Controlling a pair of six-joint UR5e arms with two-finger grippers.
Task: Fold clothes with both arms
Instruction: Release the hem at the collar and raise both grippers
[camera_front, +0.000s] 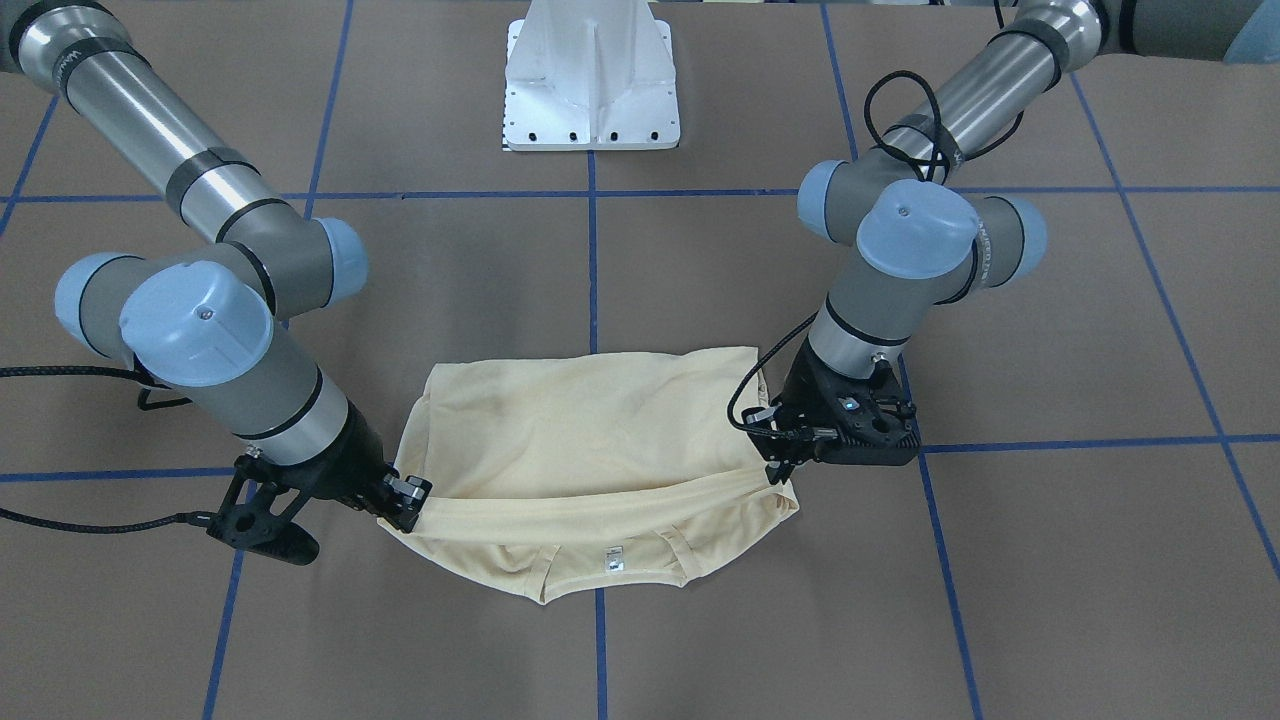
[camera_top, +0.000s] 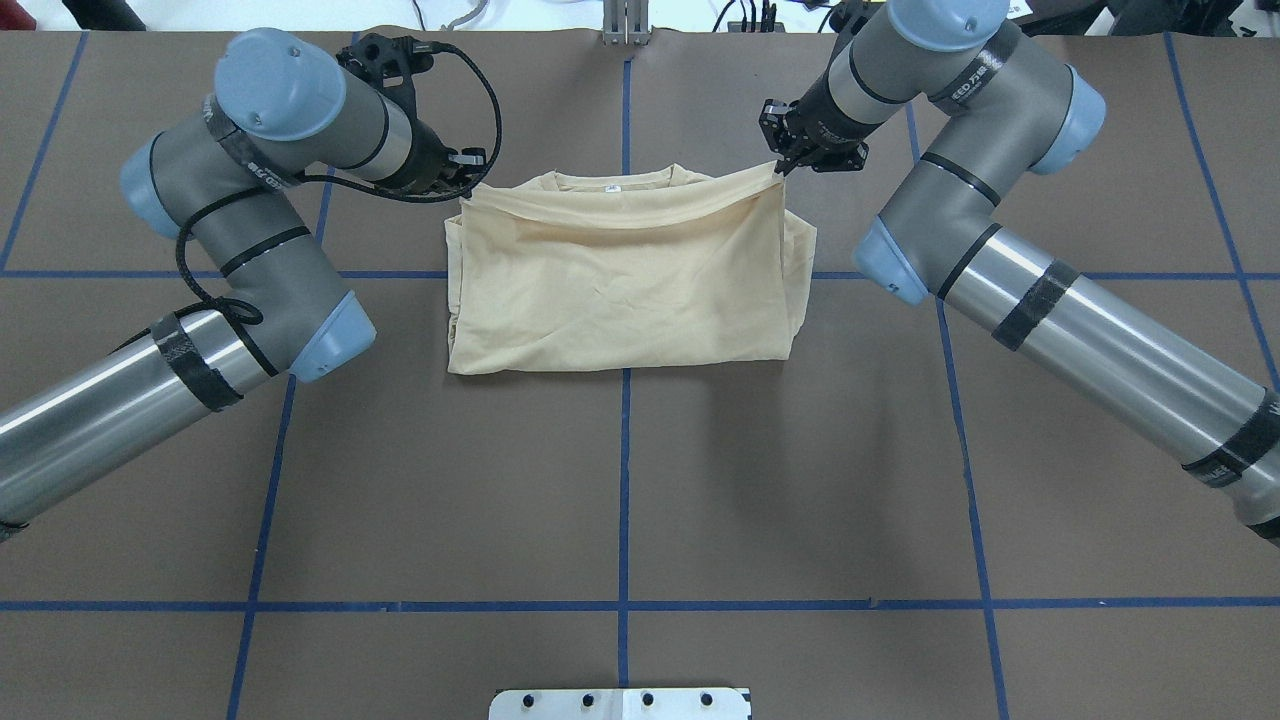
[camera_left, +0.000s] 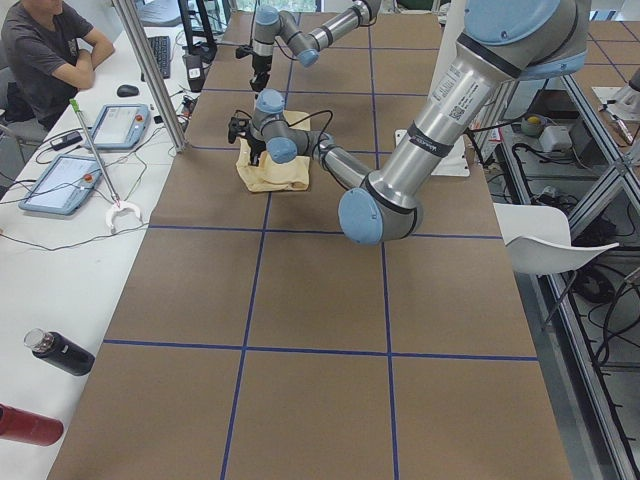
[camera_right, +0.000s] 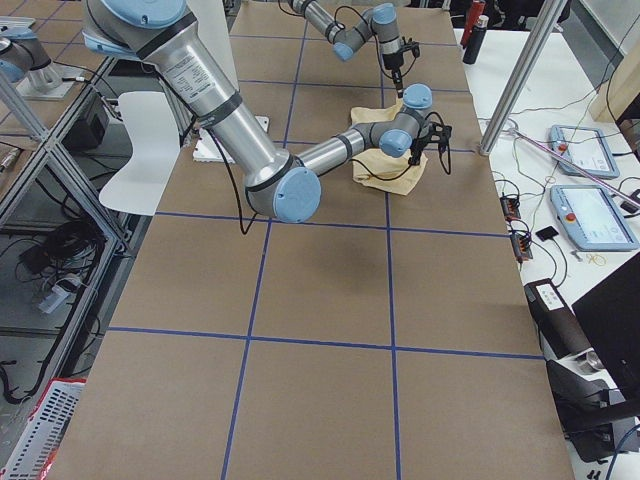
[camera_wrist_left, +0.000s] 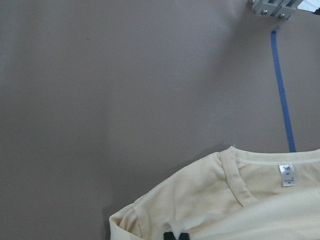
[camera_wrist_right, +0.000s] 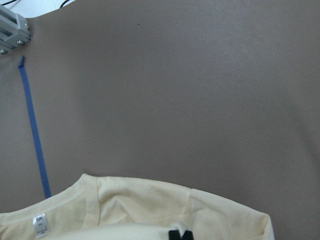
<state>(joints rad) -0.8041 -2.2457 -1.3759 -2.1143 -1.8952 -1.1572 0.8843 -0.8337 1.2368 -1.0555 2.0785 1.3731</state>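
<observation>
T-shirt (camera_top: 620, 290) edge tight in both end effectors (camera_top: 464, 187) (camera_top: 778, 169)

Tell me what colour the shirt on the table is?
The shirt is pale cream-yellow, plain on the side showing; clearest in the overhead view.

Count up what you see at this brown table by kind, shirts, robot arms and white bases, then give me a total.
T-shirt: 1
Robot arms: 2, the left arm and the right arm
White pedestal base: 1
Total: 4
</observation>
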